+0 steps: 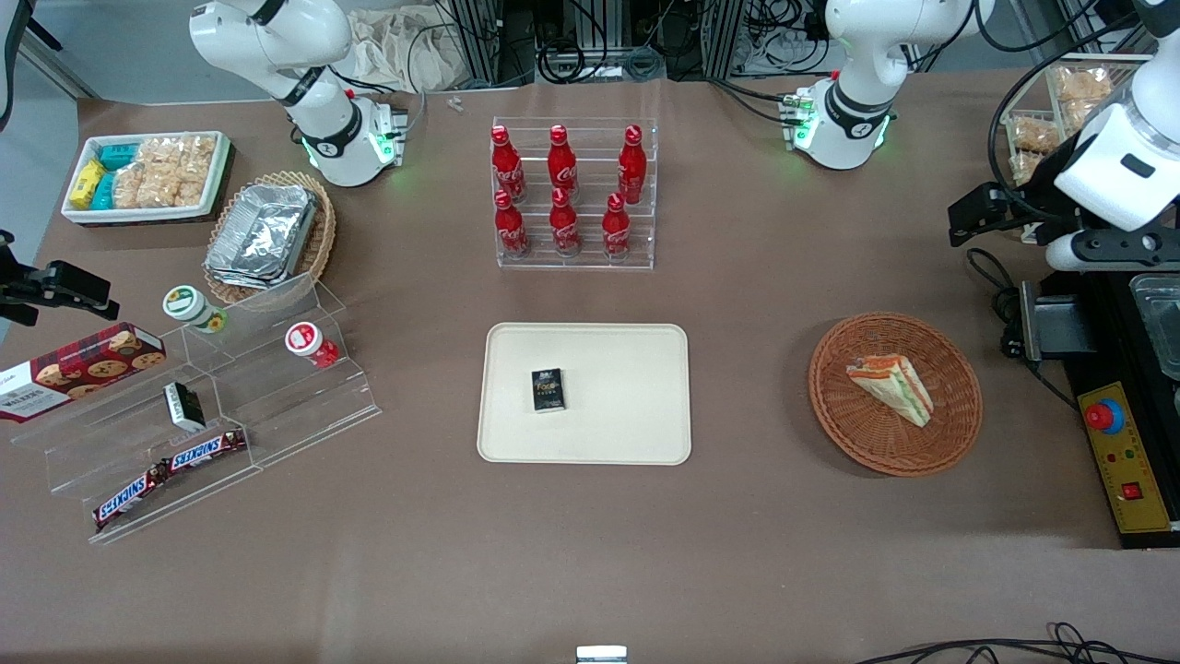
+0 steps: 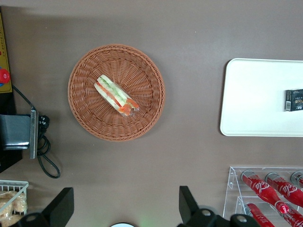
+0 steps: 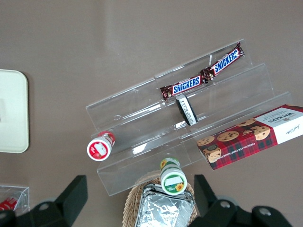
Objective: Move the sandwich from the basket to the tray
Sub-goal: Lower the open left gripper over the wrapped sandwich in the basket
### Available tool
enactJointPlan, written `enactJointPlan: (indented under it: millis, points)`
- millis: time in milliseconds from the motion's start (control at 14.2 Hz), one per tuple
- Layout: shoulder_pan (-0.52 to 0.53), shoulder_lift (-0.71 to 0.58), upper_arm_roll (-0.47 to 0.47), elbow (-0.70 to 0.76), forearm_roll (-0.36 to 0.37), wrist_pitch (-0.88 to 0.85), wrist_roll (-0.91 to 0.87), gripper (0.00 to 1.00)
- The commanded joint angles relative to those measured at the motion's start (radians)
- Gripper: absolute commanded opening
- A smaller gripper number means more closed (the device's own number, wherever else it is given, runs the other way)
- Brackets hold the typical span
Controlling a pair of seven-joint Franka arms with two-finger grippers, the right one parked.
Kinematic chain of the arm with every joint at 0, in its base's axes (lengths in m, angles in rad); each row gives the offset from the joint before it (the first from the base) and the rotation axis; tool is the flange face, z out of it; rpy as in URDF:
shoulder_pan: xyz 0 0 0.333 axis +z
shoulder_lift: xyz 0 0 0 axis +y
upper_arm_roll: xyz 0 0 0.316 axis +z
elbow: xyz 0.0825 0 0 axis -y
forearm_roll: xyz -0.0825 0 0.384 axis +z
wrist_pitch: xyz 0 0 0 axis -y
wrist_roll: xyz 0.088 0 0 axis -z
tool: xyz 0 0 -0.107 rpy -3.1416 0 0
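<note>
Overhead, the left arm's gripper point(image 2: 123, 208) hovered with fingers spread wide, grasping nothing.
Below it, the wrapped triangular sandwich point(image 2: 116, 96) lay in the round reddish-brown wicker basket point(image 2: 90, 122), well apart from the cream rectangular tray point(image 2: 255, 101).

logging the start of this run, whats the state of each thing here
sandwich: lying in the basket, wrapped, untouched
basket: holds only the sandwich
tray: flat on the table, one small dark box on it
small dark box: lying flat on the tray
gripper: high above the table near the basket, jaws open, holding nothing
</note>
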Motion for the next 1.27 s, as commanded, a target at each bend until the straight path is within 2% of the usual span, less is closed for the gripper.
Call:
enactJointPlan:
  millis: [0,352,775,1197]
  points:
    - [-0.006,0.006,0.010,0.021,0.016,-0.023,0.012,1.00]
    - [-0.004,0.013,0.010,0.019,0.012,-0.026,-0.013,1.00]
    - [0.025,0.016,0.012,-0.023,0.011,0.003,-0.160,1.00]
    - [0.055,0.016,0.012,-0.183,0.012,0.169,-0.294,1.00]
